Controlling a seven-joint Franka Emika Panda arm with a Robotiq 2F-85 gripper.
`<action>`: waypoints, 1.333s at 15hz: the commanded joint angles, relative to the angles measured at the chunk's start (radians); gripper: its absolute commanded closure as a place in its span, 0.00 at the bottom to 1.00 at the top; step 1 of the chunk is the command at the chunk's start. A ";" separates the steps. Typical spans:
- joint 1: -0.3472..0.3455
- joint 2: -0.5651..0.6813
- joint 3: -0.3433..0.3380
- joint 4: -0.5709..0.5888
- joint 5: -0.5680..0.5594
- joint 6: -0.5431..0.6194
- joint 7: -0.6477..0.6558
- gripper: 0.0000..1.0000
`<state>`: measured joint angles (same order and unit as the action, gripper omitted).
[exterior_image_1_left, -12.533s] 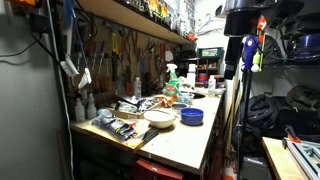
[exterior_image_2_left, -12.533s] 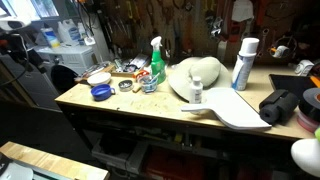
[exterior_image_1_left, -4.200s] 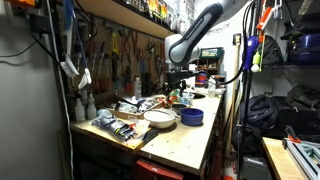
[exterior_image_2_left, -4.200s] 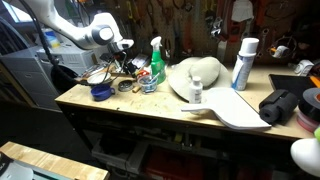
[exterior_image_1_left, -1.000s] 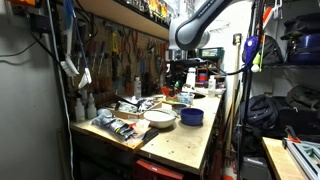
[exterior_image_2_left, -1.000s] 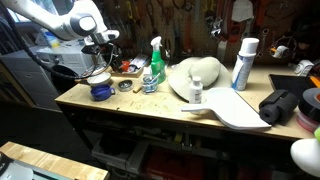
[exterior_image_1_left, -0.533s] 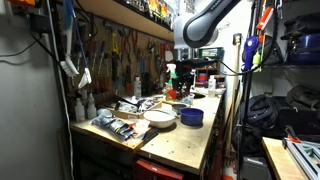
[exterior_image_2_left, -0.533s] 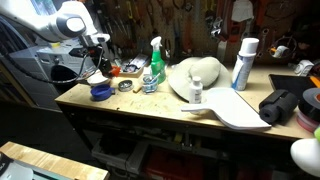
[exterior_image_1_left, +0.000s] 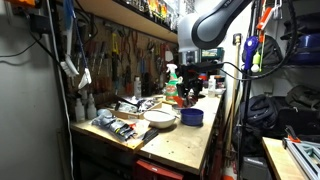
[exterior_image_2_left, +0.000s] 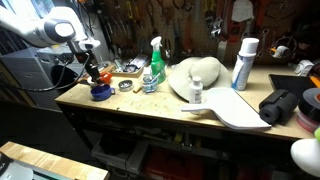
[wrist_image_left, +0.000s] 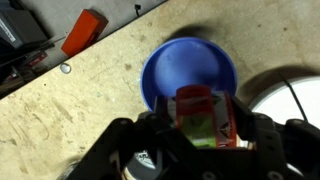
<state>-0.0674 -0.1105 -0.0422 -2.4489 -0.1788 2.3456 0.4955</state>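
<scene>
My gripper (wrist_image_left: 203, 128) is shut on a small red and green container (wrist_image_left: 201, 112), whose red top shows between the dark fingers (wrist_image_left: 160, 128). It hangs directly above a blue bowl (wrist_image_left: 188, 62) on the wooden workbench (wrist_image_left: 80, 110). In both exterior views the gripper (exterior_image_1_left: 193, 93) (exterior_image_2_left: 100, 76) is a short way over the blue bowl (exterior_image_1_left: 192, 117) (exterior_image_2_left: 100, 93), apart from it. The held container (exterior_image_2_left: 104, 77) shows as a red spot at the fingertips.
A white bowl (exterior_image_1_left: 160, 117) lies beside the blue bowl, with tools (exterior_image_1_left: 118, 126) toward the bench end. A green spray bottle (exterior_image_2_left: 156, 62), a white hat-shaped object (exterior_image_2_left: 196, 74), a small white bottle (exterior_image_2_left: 196, 92) and a white can (exterior_image_2_left: 243, 62) stand further along. An orange-red item (wrist_image_left: 85, 30) lies nearby.
The arm has carried the red and green container from the back of the bench toward the bench's near end and down, ending over the blue bowl. The gripper has shut on the container.
</scene>
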 joint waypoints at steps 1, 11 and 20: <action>-0.002 -0.059 0.025 -0.064 0.017 -0.025 0.071 0.62; -0.017 0.025 0.015 -0.023 0.048 -0.015 0.094 0.04; -0.034 0.003 0.000 -0.020 0.050 0.064 0.105 0.00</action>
<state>-0.0966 -0.1078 -0.0465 -2.4707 -0.1304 2.4141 0.6025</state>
